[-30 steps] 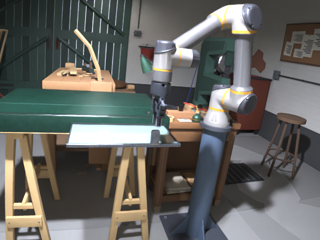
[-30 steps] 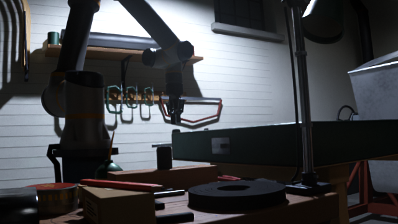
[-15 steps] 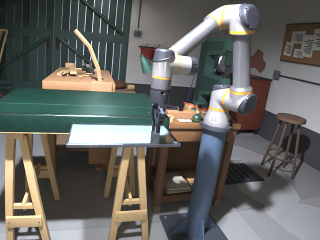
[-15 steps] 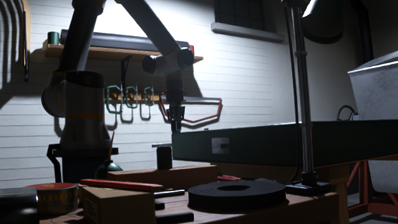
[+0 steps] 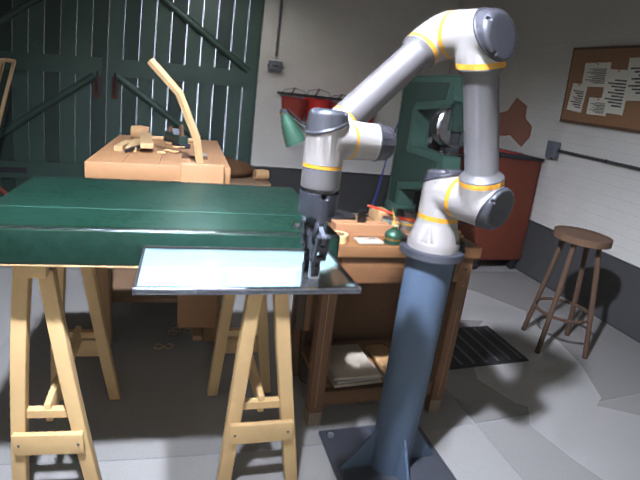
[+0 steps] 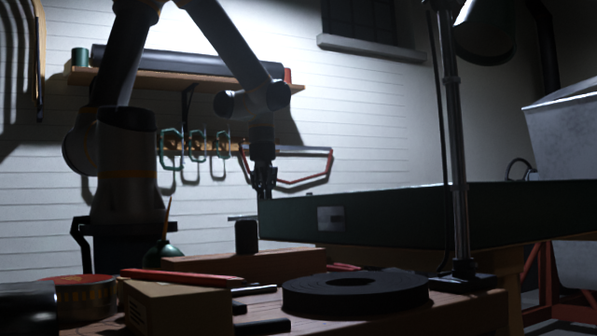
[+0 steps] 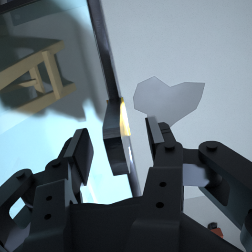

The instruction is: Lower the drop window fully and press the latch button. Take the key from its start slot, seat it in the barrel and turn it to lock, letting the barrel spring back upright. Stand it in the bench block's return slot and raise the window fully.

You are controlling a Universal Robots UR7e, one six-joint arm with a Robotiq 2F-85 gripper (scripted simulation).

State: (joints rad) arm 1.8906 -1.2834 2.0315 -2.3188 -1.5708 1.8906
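Observation:
A dark handle block (image 7: pixel 117 140) stands on the drop window's frame rail, and my gripper (image 7: pixel 118 143) sits open around it, one finger on either side. The window (image 5: pixel 222 269) is a pale blue glass pane in a dark frame, sticking out from the front edge of the green door panel (image 5: pixel 145 217) that lies flat on trestles. My gripper (image 5: pixel 315 258) comes straight down onto the pane's right end. From the second side camera the door's dark edge shows a small grey lock plate (image 6: pixel 330 218). A dark upright key (image 6: pixel 246 236) stands in the wooden bench block (image 6: pixel 242 263).
The wooden workbench (image 5: pixel 382 289) behind the arm's pedestal is crowded with small tools, a black ring (image 6: pixel 354 291), a tin and a box. Trestle legs (image 5: pixel 253 377) stand under the door. A stool (image 5: pixel 574 289) is off to the right.

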